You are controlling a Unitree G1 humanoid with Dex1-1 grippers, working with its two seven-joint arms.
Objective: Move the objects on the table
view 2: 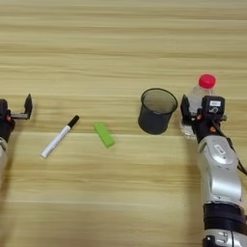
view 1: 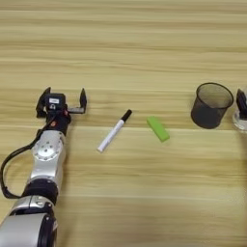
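On the right, our right tool is at the clear plastic bottle with its red cap; one black finger shows on the bottle's left side, and the tool is clenched on it. The bottle stands upright just right of the black mesh cup, not touching it as far as we can see. We judge this step to be the bottle's set-down; the next move calls for opening the right tool to let go of a smooth, round, likely slippery wall, and a path that avoids tipping the light cup.

Our left tool rests at the left of the bench, fingers spread apart, grasping nothing. Between the arms lie the white marker, slim and round with a black cap, slanted, and near it on the right the small green block, matte and rectangular. The bench is pale planked wood.
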